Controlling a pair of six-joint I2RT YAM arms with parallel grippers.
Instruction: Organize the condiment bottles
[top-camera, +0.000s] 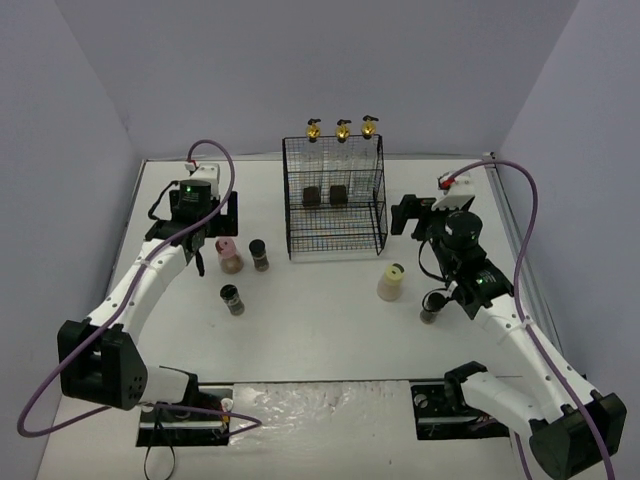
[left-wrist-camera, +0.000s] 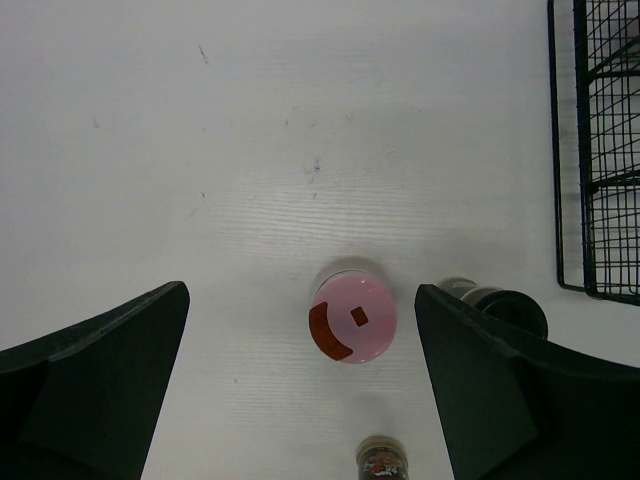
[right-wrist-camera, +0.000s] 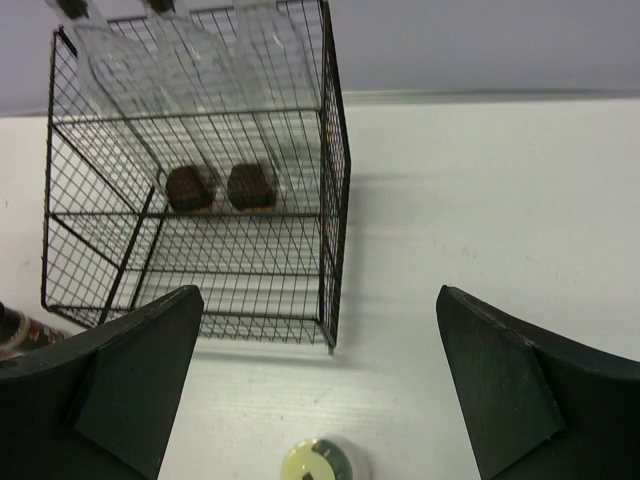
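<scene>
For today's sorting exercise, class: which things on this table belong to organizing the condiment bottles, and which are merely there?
Belong to the job:
tall glass bottles
pink-capped jar
cream-capped jar
small dark jars
wire rack

Merely there:
purple cables

The wire rack (top-camera: 335, 238) stands at the centre rear of the worktop (top-camera: 320, 335). Three tall bottles (top-camera: 342, 152) stand upright in a row along the rack's back. Two of the bottles have dark contents at the bottom.

On the worktop, left of the rack's front, stands the left squat jar (top-camera: 229, 254). A small jar (top-camera: 259, 254) is just beside it on its right, and a second small jar (top-camera: 232, 299) stands nearer the front edge.

Right of the rack's front stands the right squat jar (top-camera: 391, 282). A third small jar (top-camera: 429, 312) lies further right, partly hidden by the right arm (top-camera: 500, 300).
</scene>
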